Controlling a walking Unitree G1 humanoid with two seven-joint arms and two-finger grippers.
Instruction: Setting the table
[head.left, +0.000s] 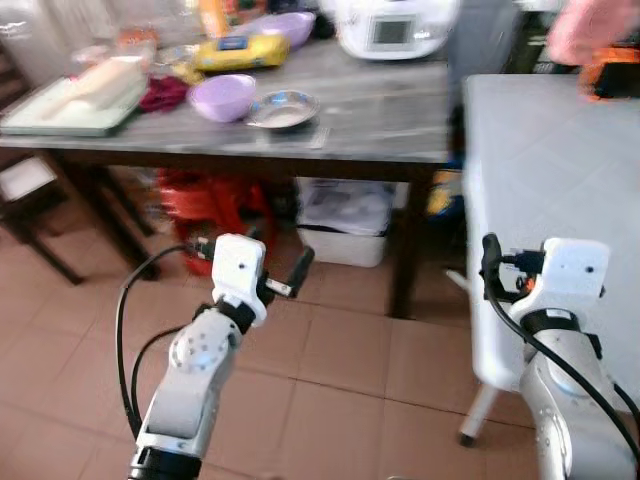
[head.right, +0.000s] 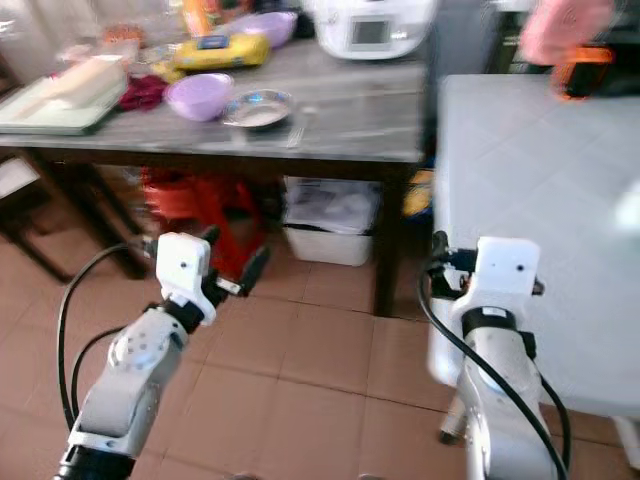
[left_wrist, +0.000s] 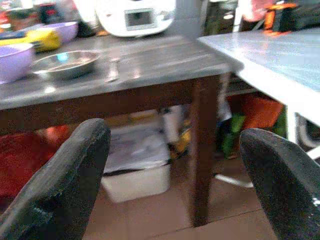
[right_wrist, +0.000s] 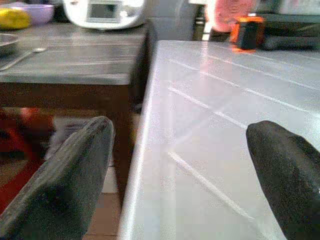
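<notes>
A dark wooden table with a grey top stands ahead. On it sit a purple bowl, a metal bowl and, just right of that, a spoon. To the right is a white table with a bare near surface. My left gripper is open and empty, raised over the tiled floor short of the wooden table; one finger points forward. My right gripper is also open and empty, raised above the white table's near edge.
A white rice cooker, a yellow package, a second purple bowl and a tray crowd the back and left of the wooden table. Under it are a white bin and red stools. An orange-and-black object sits far back on the white table.
</notes>
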